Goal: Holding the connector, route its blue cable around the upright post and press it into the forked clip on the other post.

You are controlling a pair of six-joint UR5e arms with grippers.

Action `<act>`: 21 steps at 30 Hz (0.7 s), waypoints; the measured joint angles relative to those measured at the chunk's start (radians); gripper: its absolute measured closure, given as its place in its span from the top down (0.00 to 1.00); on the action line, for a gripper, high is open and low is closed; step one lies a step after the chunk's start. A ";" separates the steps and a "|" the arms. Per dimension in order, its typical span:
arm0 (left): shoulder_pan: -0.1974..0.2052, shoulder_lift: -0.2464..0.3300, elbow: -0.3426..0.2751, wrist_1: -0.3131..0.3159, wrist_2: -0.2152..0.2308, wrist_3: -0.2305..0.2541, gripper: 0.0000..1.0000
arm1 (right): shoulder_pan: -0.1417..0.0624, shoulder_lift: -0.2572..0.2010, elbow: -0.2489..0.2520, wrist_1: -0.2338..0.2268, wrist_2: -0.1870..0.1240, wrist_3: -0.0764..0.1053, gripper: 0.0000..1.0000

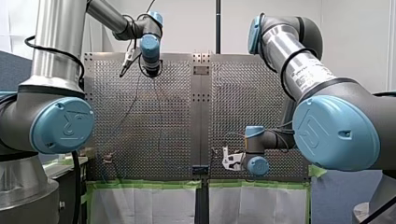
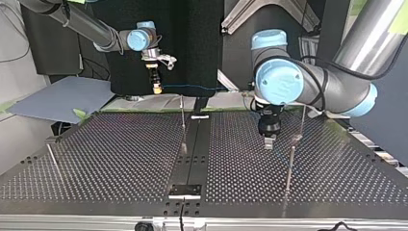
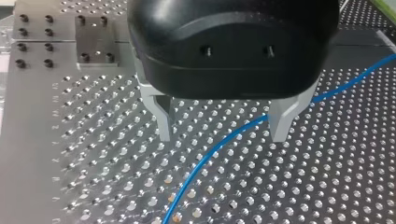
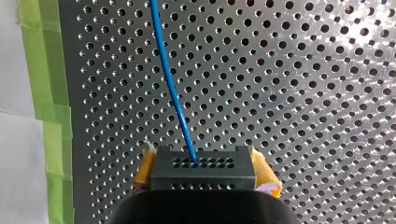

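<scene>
The black connector was clamped between the yellow pads of my right gripper, jaws closed on its two sides, and was held up off the perforated table. The blue cable was seen leaving the connector's holed face and running straight away from it. In the top view that line was stretched level from the connector past a thin upright post.

Well apart from the connector, my left gripper was hung low over the table. Its metal fingers were spread wide with nothing gripped, and the cable passed beneath the gap.

The cable was judged thin, light and limp, easily kinked or snagged, so tension would be needed to steer it. The connector was judged small and rigid, best taken by its flat sides as it was, never by the wire.

Which post bore the forked clip could not be told. A label was spotted on my right arm, far from the connector, its print too small to be read.
</scene>
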 joint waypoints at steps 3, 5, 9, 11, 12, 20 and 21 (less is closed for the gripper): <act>0.004 -0.007 0.000 0.005 -0.007 0.014 1.00 | 0.000 0.000 0.000 0.001 0.000 -0.001 0.00; 0.009 -0.009 0.002 0.012 -0.019 0.019 1.00 | 0.000 0.000 0.000 0.001 0.000 -0.001 0.00; 0.017 -0.010 0.011 0.021 -0.041 0.025 1.00 | 0.000 0.000 0.000 0.000 0.000 -0.001 0.00; 0.019 -0.010 0.016 0.029 -0.037 0.027 1.00 | 0.000 0.000 0.000 -0.001 0.000 0.000 0.00; 0.020 -0.010 0.017 0.032 -0.033 0.027 1.00 | 0.000 0.000 0.000 -0.001 0.000 0.000 0.00; 0.020 -0.017 0.029 0.042 0.015 0.024 1.00 | 0.000 0.000 0.000 -0.003 0.000 0.001 0.00; 0.019 -0.021 0.034 0.041 0.014 0.024 1.00 | 0.000 0.000 0.000 -0.003 0.000 0.001 0.00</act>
